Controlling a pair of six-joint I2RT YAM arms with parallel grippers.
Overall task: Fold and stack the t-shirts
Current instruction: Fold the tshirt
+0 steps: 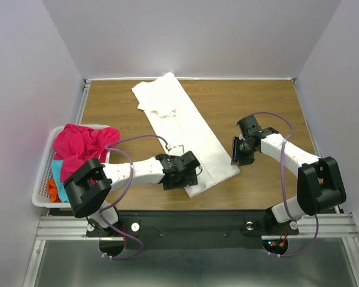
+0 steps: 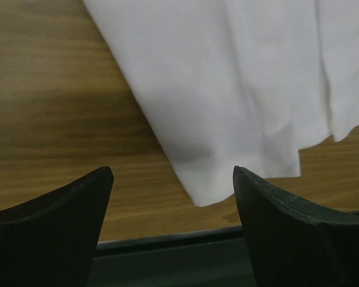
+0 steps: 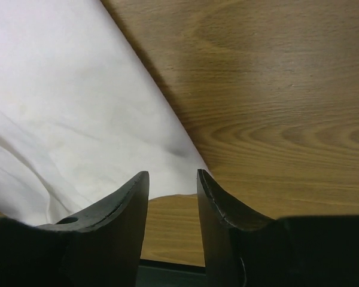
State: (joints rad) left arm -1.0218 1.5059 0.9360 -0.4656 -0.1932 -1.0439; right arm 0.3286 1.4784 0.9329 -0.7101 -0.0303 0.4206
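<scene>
Fingers L (image 2: 54, 233) wide, fingers R (image 3: 107, 233) narrow

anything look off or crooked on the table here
The white t-shirt lies as a long folded strip running diagonally across the table, its far end bunched and uneven. The magenta t-shirt heaps up over the rim of the white basket at the left edge. Nothing looks damaged or spilled.

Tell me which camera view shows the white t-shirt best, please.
The top external view. There the white t-shirt appears almost whole, a long folded strip lying diagonally on the table. The left wrist view shows only its near corner; the right wrist view shows only one edge and a corner.
</scene>
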